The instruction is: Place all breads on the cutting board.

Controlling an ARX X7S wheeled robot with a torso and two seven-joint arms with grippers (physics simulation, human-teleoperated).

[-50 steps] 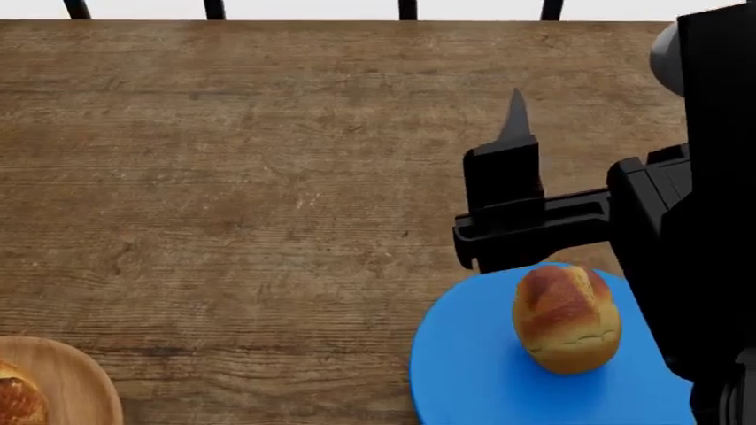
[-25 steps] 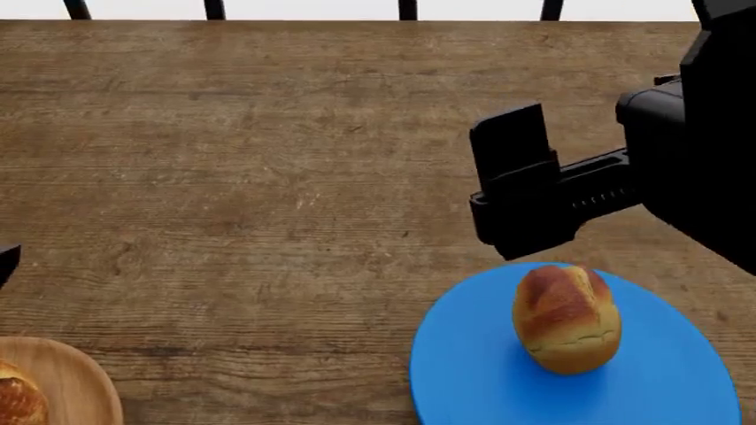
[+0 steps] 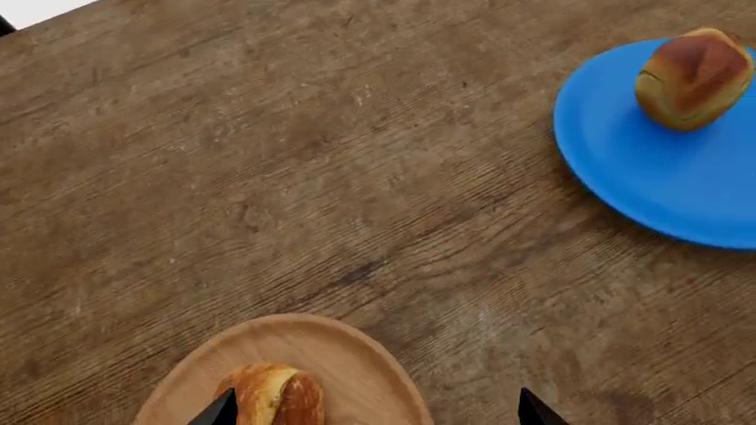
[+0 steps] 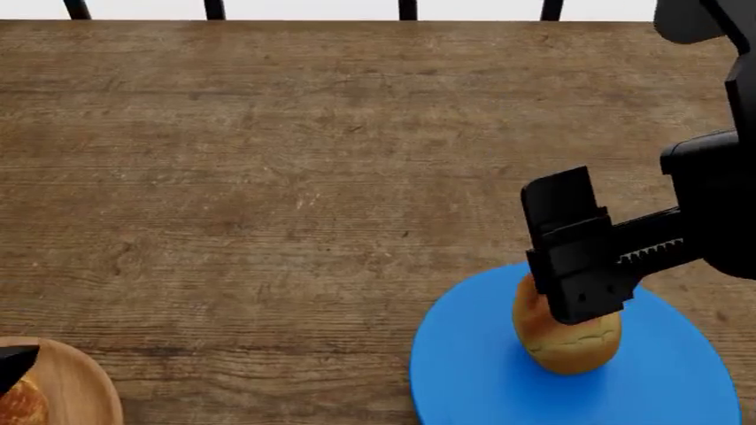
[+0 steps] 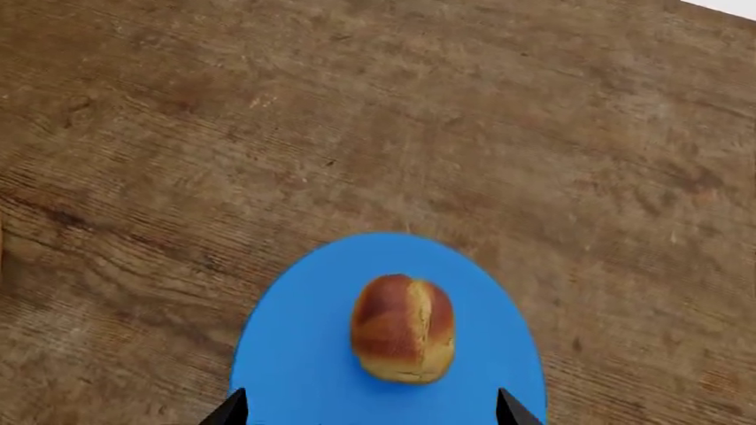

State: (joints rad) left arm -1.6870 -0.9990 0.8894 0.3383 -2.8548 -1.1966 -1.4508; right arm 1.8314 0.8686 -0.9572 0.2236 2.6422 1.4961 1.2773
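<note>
An oval golden-brown bread [image 5: 403, 328] stands on a round blue plate [image 5: 296, 354]. My right gripper [image 5: 368, 413] hangs open above it, one fingertip over each side of the plate. In the head view its black body covers the top of that bread [image 4: 573, 345]. A second bread [image 3: 274, 398] lies on a round light wooden plate [image 3: 343, 354]. My left gripper [image 3: 374, 413] is open above it, one fingertip [image 3: 216, 411] beside the roll. The cutting board is out of view.
Both plates rest on a brown wooden table [image 4: 236, 177], the blue plate [image 4: 473, 372] at the near right and the wooden plate [image 4: 83, 381] at the near left. Dark bars [image 4: 214, 9] stand beyond the table's far edge.
My right gripper has come nearer and lower, from behind the blue plate to over the bread. A left fingertip has moved over the wooden plate at the lower left.
</note>
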